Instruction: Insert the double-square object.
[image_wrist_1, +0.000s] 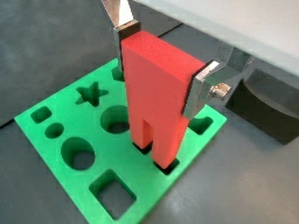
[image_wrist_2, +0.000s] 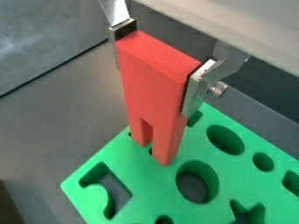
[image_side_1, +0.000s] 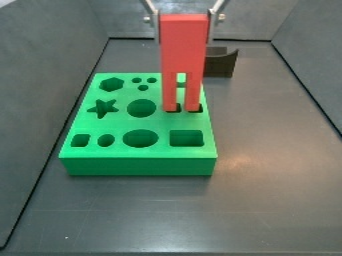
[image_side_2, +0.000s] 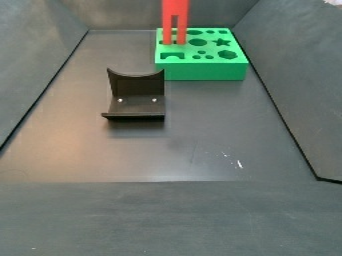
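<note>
The double-square object (image_wrist_1: 158, 96) is a tall red block standing upright on the green board (image_wrist_1: 70, 188). Its two legs are slightly off a pair of square holes near one edge of the board. It also shows in a wrist view (image_wrist_2: 155, 96) and in both side views (image_side_1: 182, 55) (image_side_2: 175, 20). My gripper (image_wrist_1: 163, 57) is at the block's solid top, with one silver finger on each side of it, shut on it. The gripper also shows in a wrist view (image_wrist_2: 162, 57) and a side view (image_side_1: 183, 14). The leg ends are in plain view above the holes.
The green board (image_side_1: 140, 152) has several other shaped holes, among them a star, circles and squares. The dark fixture (image_side_2: 134, 95) stands on the floor apart from the board (image_side_2: 214, 66), and shows behind the board in a side view (image_side_1: 222, 62). Dark walls enclose the floor.
</note>
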